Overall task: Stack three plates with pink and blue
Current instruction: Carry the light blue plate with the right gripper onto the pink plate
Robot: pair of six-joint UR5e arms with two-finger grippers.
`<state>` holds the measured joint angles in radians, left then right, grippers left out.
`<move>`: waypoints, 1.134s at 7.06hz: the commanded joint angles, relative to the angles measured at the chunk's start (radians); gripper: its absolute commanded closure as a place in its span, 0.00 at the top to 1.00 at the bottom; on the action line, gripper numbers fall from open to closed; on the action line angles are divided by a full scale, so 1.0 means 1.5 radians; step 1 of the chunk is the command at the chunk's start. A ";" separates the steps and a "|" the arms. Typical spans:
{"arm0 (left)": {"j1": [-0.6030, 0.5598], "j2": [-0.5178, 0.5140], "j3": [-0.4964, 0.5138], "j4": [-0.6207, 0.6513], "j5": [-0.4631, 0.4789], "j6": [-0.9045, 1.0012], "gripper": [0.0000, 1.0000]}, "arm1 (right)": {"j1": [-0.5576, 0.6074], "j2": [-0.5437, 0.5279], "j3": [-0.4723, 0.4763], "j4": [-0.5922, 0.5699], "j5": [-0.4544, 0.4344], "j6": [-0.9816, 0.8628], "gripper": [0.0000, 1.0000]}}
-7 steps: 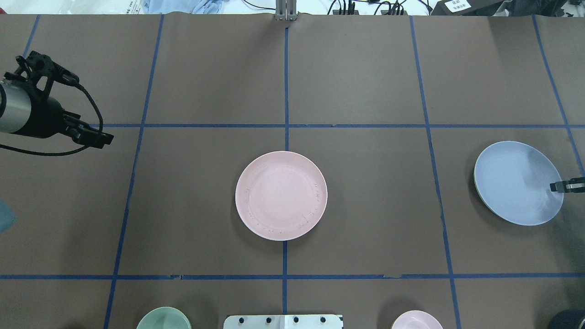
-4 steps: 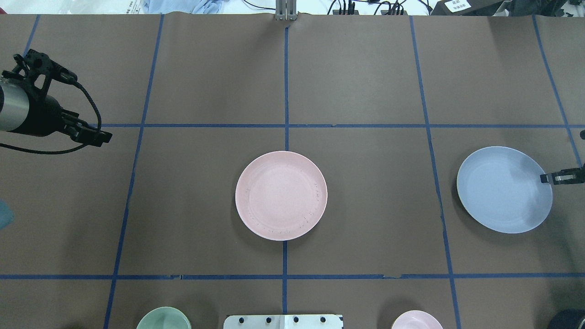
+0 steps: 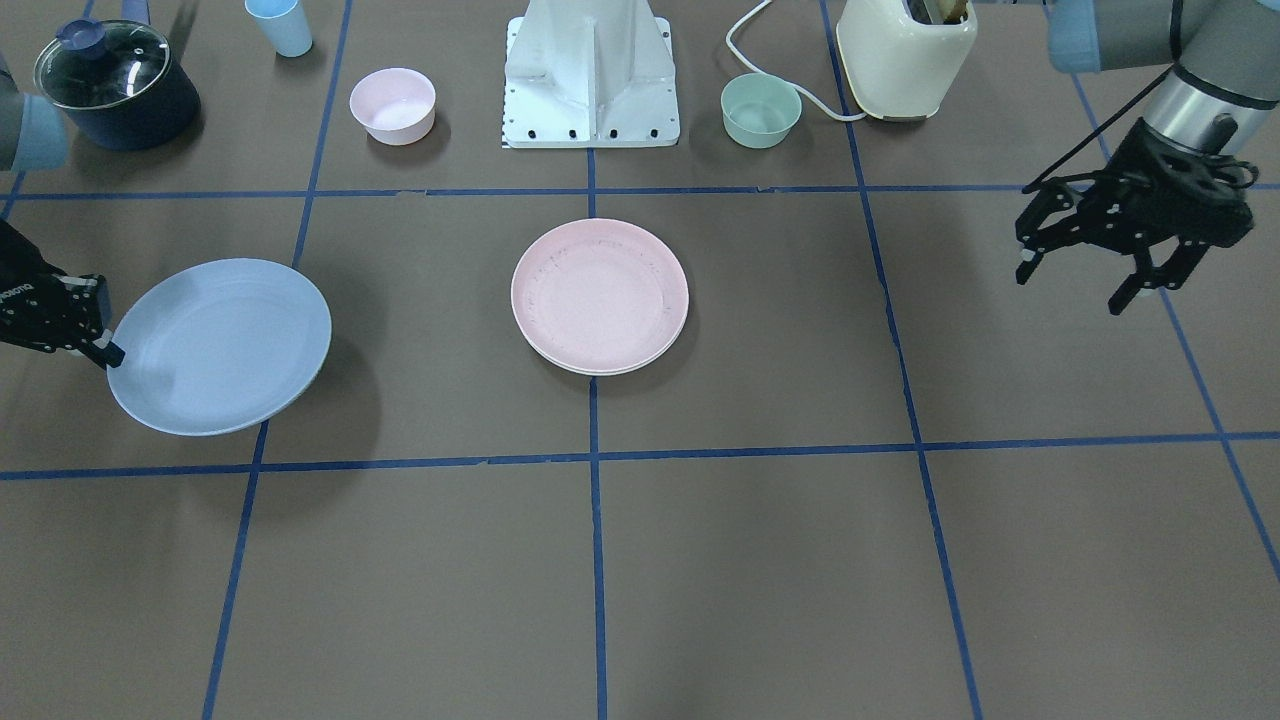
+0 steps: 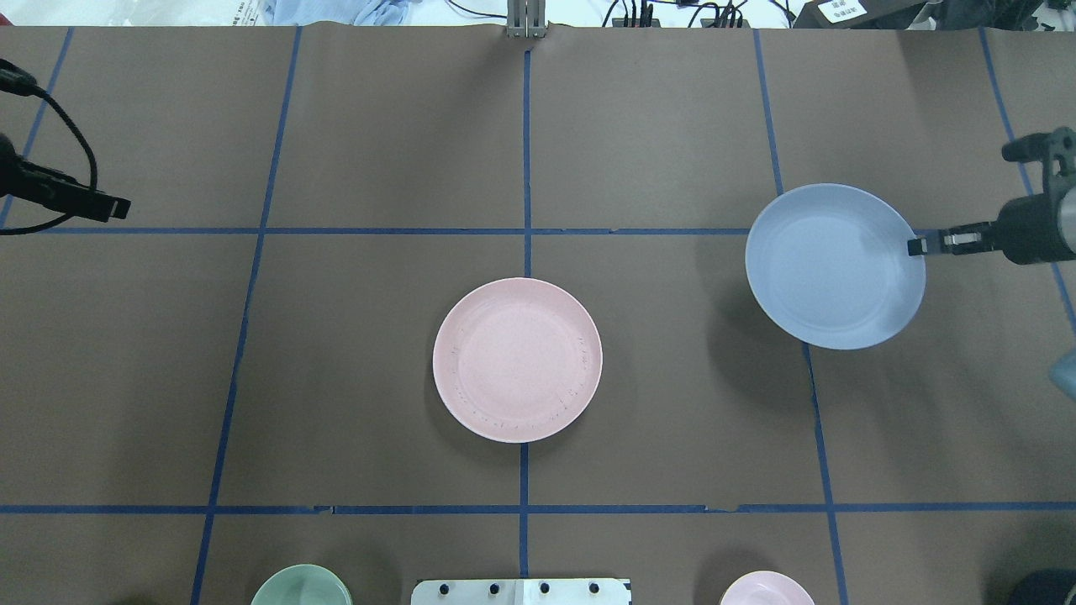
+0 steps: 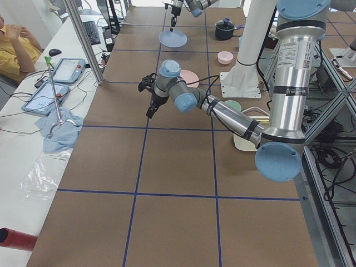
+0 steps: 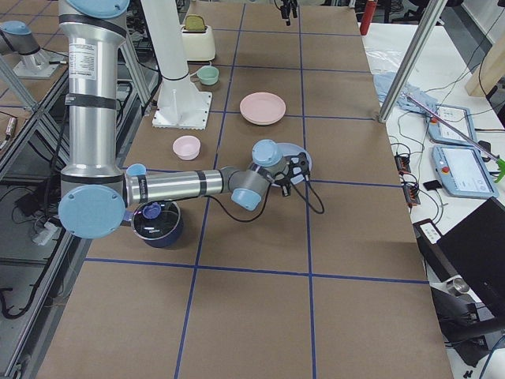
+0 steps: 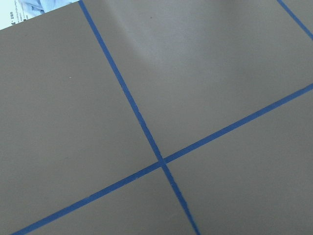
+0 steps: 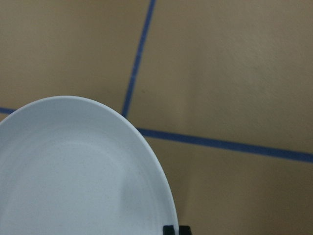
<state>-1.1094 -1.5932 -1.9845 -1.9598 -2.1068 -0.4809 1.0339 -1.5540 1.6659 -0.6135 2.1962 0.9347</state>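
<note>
Blue plate (image 4: 828,269) has travelled since the earlier overhead frame, up off its spot at the right edge and in toward the middle. The left arm has pulled back toward its own edge.

Surface (image 4: 672,126): brown, with a blue tape grid.

Blue plate rides in the air. Its shadow falls offset on the surface, so nothing is under it. It is roughly level, slightly tipped, which likely keeps it from sliding out of the pinch.

Pink plate (image 4: 517,360) sits at centre on a tape line. No second plate shows beneath it. Blue plate is well apart from it; judged step: carry it over and set it on the pink.

Right hand (image 4: 916,246) is clamped on the blue plate's outer rim, an edge grip that leaves the underside free to land flat.

Left hand (image 3: 1068,288) has its fingers spread wide and holds nothing. It is moving off to the side, probably to leave the path to the pink plate free.
</note>
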 commanded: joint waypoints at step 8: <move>-0.108 0.061 0.027 0.094 -0.010 0.155 1.00 | -0.412 0.271 0.140 -0.416 -0.380 0.260 0.00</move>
<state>-1.2716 -1.5075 -1.9437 -1.8195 -2.1215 -0.2488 0.4439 -1.1527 1.8868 -1.2195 1.6570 1.3209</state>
